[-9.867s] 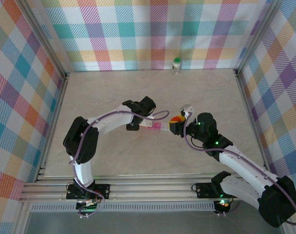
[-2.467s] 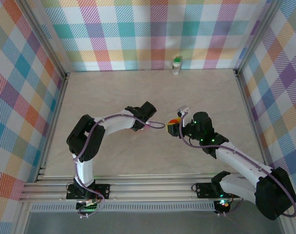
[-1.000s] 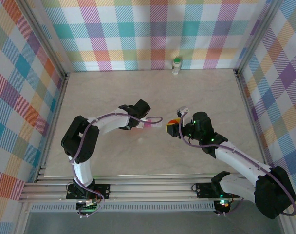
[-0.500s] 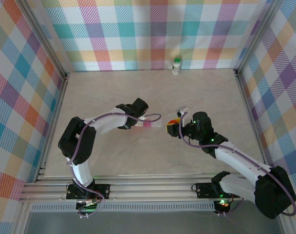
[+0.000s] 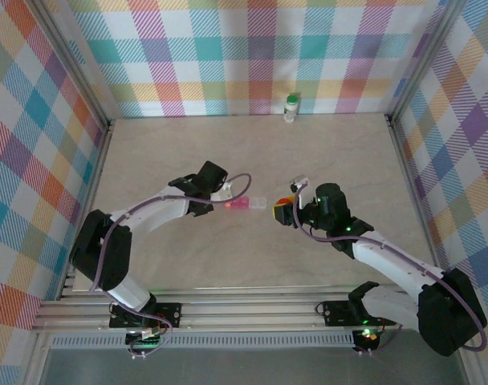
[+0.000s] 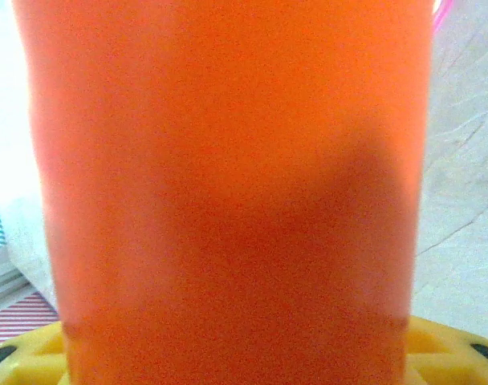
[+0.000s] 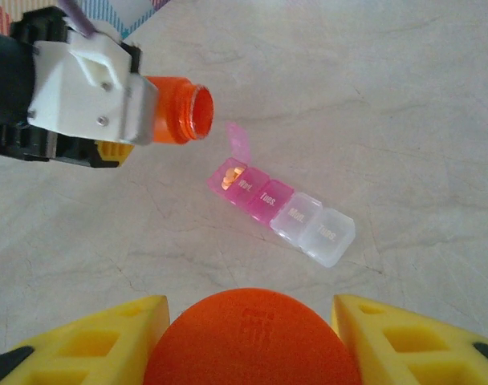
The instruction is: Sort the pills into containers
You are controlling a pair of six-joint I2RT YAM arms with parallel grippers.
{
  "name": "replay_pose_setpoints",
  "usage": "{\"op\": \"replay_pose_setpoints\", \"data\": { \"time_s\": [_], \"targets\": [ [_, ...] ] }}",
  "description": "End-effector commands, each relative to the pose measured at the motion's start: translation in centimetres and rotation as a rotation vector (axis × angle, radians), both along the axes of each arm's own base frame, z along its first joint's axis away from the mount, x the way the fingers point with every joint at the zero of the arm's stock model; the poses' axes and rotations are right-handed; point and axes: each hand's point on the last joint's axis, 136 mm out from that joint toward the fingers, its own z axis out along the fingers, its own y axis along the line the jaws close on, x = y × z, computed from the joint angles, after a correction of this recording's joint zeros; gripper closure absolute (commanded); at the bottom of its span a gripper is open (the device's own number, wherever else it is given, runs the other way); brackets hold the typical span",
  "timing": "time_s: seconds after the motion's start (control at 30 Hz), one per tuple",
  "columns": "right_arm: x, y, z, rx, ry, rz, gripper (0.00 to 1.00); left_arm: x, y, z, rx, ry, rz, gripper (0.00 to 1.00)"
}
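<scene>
My left gripper (image 5: 221,195) is shut on the bright orange vial (image 7: 178,112), held on its side with its open mouth facing right, just left of the organiser. Up close the vial (image 6: 228,192) stands between my yellow fingertips (image 6: 457,357). A pink and clear pill organiser (image 7: 280,210) lies on the table, also seen from above (image 5: 246,204). Its end lid (image 7: 240,142) stands open over orange pills (image 7: 230,176). My right gripper (image 7: 252,341) is shut on the round orange cap (image 7: 252,329), to the right of the organiser. The white bottle with a green cap (image 5: 291,107) stands at the back wall.
Checked walls with metal posts (image 5: 83,72) enclose the pale marbled table (image 5: 188,152) on three sides. Both arm bases sit on the rail (image 5: 244,309) at the near edge. My right gripper (image 5: 284,210) hangs a short way from the organiser's clear end.
My left arm has swung left and pulled the orange vial back off the organiser, which now lies uncovered. The right arm and the cap have sunk a little.
</scene>
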Motion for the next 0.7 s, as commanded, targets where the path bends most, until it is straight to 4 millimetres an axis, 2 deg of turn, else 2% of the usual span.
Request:
{"op": "replay_pose_setpoints", "data": {
  "time_s": [0.0,0.07,0.13,0.2,0.27,0.33,0.5,0.6,0.67],
  "targets": [
    [0.6,0.8,2.1,0.049,-0.046,0.016,1.0,0.0,-1.9,2.6,-0.258,-0.095,0.046,1.0],
    [0.6,0.8,2.2,0.055,-0.049,0.019,1.0,-1.0,-3.2,4.4,-0.422,-0.127,0.026,1.0],
    [0.4,1.2,2.2,0.068,-0.048,0.045,1.0,-1.7,-5.0,7.2,-0.621,-0.203,-0.017,1.0],
    [-0.2,1.9,2.9,0.095,-0.053,0.098,1.0,-3.2,-6.4,10.5,-0.842,-0.28,-0.076,1.0],
    [-1.2,2.5,4.8,0.131,-0.085,0.167,1.0,-5.8,-7.7,14.6,-1.11,-0.373,-0.199,1.0],
    [-2.4,2.9,7.4,0.185,-0.138,0.225,1.0,-8.0,-8.0,17.2,-1.281,-0.431,-0.291,1.0],
    [-5.1,3.7,15.2,0.303,-0.329,0.392,1.0,-10.4,-9.2,18.8,-1.411,-0.412,-0.419,1.0],
    [-6.3,4.4,18.1,0.315,-0.4,0.498,1.0,-11.1,-10.4,19.1,-1.411,-0.407,-0.47,1.0],
    [-6.7,4.9,19.3,0.31,-0.413,0.556,1.0,-11.3,-11.1,19.2,-1.397,-0.397,-0.489,1.0]
  ]
}}
